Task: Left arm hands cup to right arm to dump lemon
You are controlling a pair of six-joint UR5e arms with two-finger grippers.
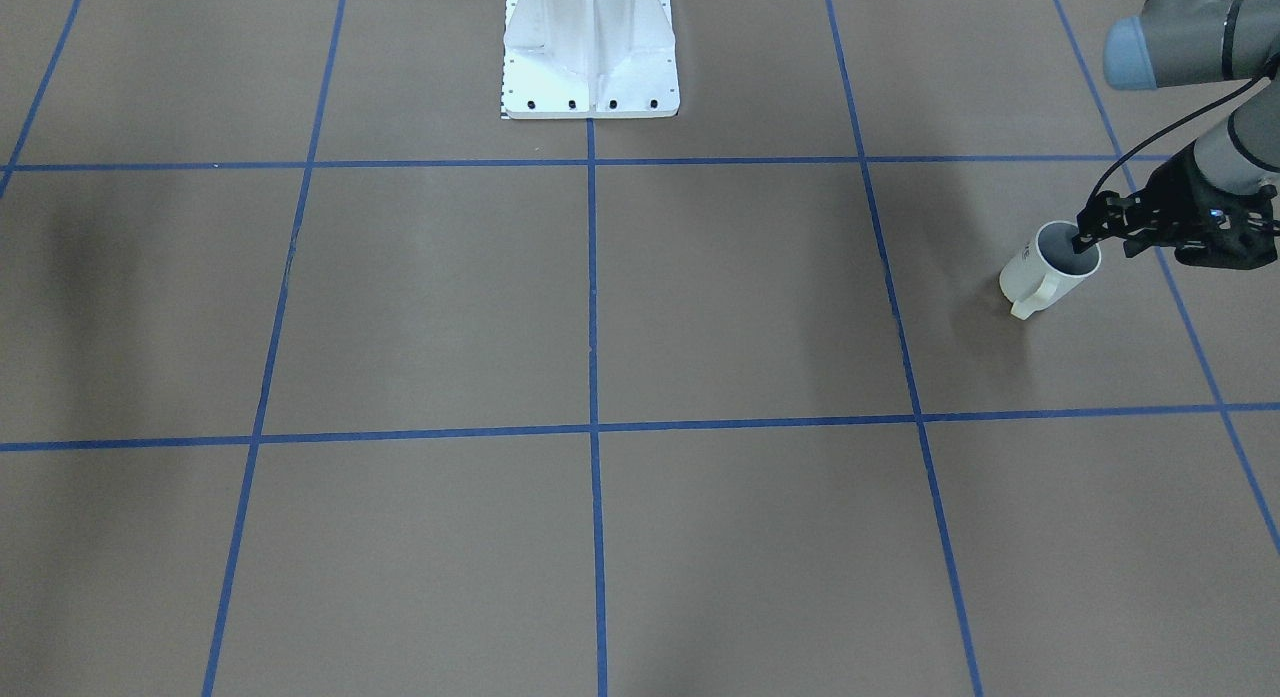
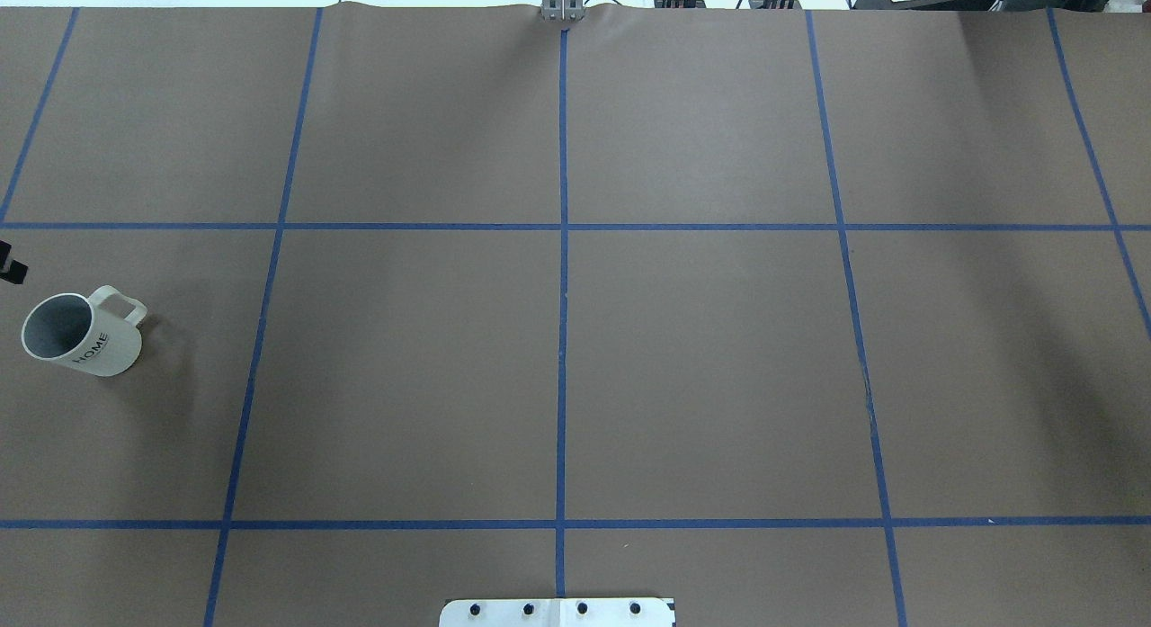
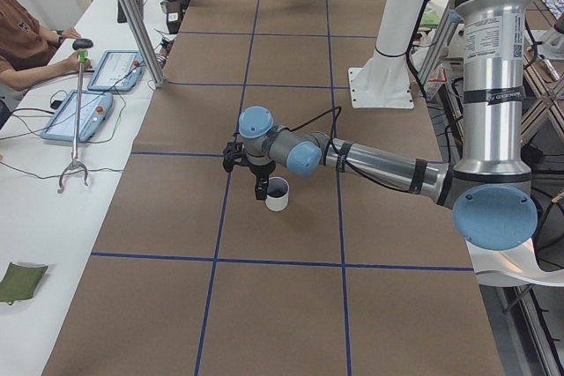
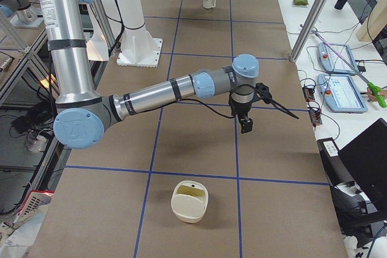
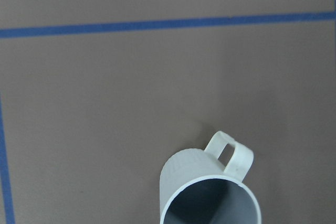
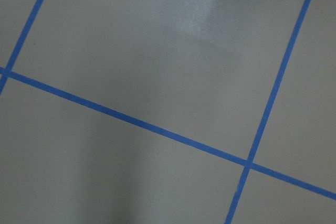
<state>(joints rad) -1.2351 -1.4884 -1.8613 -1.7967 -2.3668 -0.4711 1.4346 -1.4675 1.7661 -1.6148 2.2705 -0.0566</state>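
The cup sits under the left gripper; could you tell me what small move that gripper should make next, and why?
Probably ease the left gripper up and away from the cup: it hangs over the mouth, and the cup stands on the table, apparently ungripped.

Lighting and picture quality: bright, even, diffuse light from above.
You see soft, broad shadow bands across the table point(image 1: 700, 307); the cup point(image 2: 85, 335) throws a faint shadow to its right in the overhead view. The right wrist view carries a pale glare patch at its top edge. Fixed views are sharp.
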